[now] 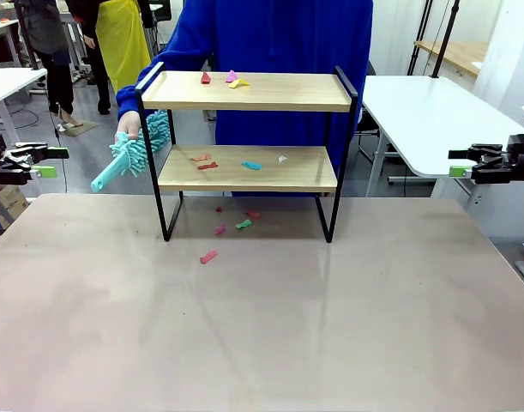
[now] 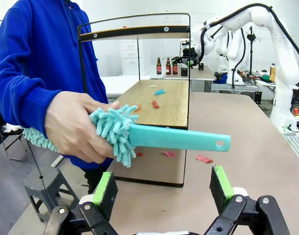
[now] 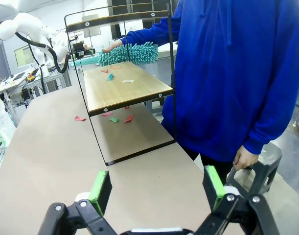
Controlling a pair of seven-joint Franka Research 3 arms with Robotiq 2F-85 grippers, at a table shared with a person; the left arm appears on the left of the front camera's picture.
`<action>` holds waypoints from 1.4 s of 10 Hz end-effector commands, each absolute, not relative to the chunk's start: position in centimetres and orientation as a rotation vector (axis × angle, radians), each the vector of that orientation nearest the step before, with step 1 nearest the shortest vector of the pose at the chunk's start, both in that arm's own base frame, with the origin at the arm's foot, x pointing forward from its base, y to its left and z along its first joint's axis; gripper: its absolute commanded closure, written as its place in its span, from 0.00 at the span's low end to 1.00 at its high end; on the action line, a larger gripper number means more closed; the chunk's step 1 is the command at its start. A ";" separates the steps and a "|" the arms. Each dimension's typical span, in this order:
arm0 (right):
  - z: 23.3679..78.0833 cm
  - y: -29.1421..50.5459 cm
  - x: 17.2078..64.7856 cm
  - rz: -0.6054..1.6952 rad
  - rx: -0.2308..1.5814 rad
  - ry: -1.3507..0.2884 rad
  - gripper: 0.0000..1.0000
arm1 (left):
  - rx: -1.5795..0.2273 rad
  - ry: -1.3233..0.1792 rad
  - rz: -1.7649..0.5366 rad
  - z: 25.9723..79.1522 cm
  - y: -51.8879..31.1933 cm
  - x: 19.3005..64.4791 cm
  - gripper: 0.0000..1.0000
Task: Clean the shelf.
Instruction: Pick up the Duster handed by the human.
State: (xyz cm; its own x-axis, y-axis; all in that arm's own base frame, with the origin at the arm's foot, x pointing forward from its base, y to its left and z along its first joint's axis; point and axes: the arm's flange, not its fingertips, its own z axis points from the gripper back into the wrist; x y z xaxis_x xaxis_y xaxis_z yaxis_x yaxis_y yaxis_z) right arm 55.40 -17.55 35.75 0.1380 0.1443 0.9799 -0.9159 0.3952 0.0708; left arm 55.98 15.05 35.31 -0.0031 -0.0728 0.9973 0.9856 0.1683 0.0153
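Observation:
The shelf (image 1: 249, 93) stands at the far middle of the table, two light wooden boards in a thin black frame; it also appears as the shelf (image 2: 161, 100) and the shelf (image 3: 122, 85). Coloured paper scraps (image 1: 231, 80) lie on both boards and on the table under and in front of it. A person in a blue hoodie holds a teal fluffy duster (image 1: 133, 154) by its head, handle (image 2: 178, 138) pointing toward my left gripper (image 2: 161, 188), which is open beside it. My right gripper (image 3: 156, 188) is open and apart from the shelf, at the table's right edge (image 1: 467, 163).
The person (image 1: 274, 43) stands behind the shelf. A loose pink scrap (image 1: 208, 256) lies on the brown table (image 1: 262, 326) in front of it. White tables (image 1: 433, 112) stand to the right and far left. Other people stand at the back left.

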 end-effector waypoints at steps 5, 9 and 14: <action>36.0 -17.2 55.0 0.917 0.839 -1.177 0.00 | -0.904 -1.189 -1.029 40.8 14.7 54.3 0.00; 36.0 -17.2 55.0 0.917 0.839 -1.177 0.00 | -0.655 -0.932 -0.804 50.7 10.0 50.4 0.00; 36.0 -17.2 55.0 0.917 0.839 -1.177 0.00 | -0.507 -0.763 -0.630 56.8 2.3 44.9 0.00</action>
State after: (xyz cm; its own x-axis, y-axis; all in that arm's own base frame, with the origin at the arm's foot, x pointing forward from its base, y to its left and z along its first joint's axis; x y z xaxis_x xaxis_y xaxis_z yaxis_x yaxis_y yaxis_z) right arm 55.33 -17.63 35.78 0.1381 0.1434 0.9800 -0.9152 0.3968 0.0709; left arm 45.77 3.04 56.35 0.5325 -0.3364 0.7767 0.6979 0.6938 -0.1780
